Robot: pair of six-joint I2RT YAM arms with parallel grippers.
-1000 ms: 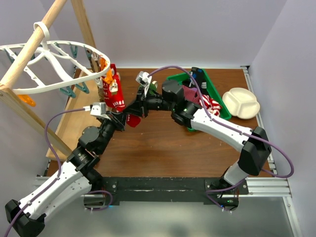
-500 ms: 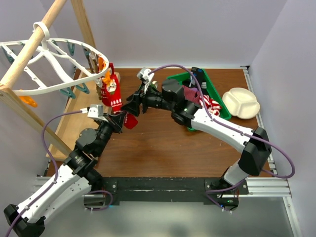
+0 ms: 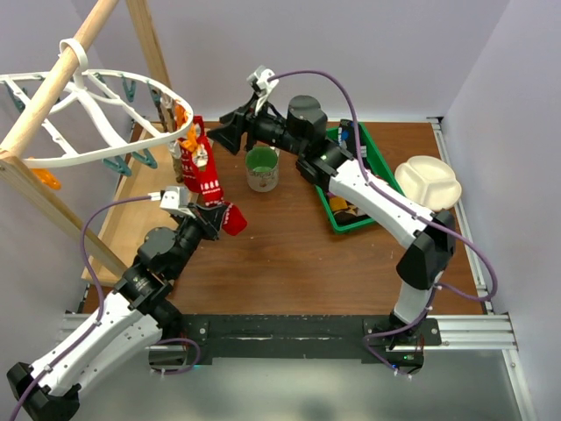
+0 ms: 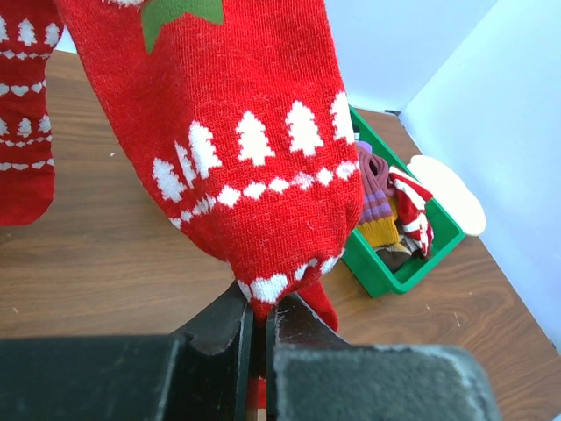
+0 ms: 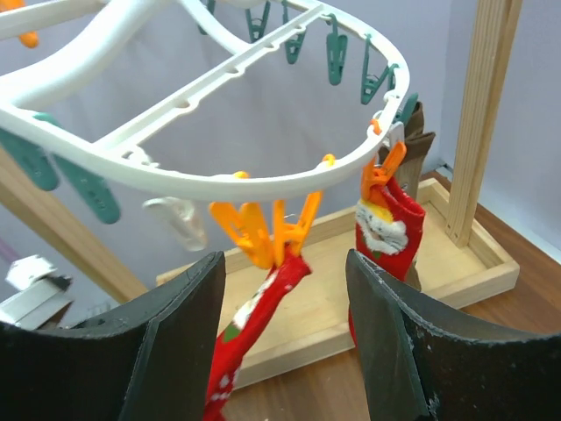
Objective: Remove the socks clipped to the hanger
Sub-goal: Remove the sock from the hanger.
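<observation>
Toe of red sock (image 4: 254, 149) sticking out past clamped left gripper (image 4: 260, 320); cuff cropped.

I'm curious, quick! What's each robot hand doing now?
Left gripper: shut on a red sock.
Right gripper: open, empty, facing the hanger.

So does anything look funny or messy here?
Yes. One red sock hangs slanted instead of straight down: an orange clip on the hanger grips its top, while the left pincer pinches its lower end and holds it off to the side. The socks in the green bin lie in a jumbled heap.
</observation>
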